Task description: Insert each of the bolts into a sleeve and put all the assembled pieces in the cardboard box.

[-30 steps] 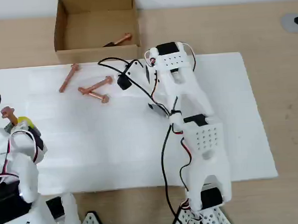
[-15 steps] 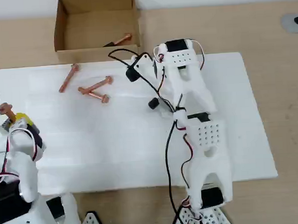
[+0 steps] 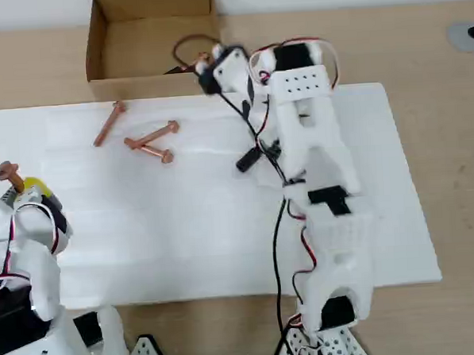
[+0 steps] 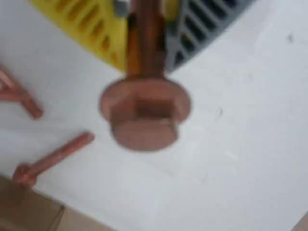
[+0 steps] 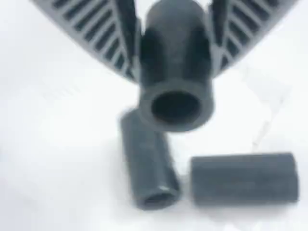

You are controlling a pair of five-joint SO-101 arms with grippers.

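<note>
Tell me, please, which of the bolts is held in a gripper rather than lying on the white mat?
The bolt clamped in the left gripper, its head sticking out; three more bolts lie loose on the white mat.

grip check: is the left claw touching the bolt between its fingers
Touching. In the left wrist view the left claw grips the bolt by its shank, fingers pressed against both sides.

Bare white mat [image 3: 160,229] lies open between the left gripper [image 4: 147,33], clamped on a bolt [image 4: 144,115], and the right arm [image 3: 320,165]. Ahead of the left gripper, three loose bolts [image 3: 109,123] lie short of the cardboard box [image 3: 94,54] wall. Just beyond the sleeve [image 5: 174,72] held by the right gripper [image 5: 175,62], two loose sleeves [image 5: 149,163] lie close together; black cables [image 3: 254,125] hang beside that gripper.
</note>
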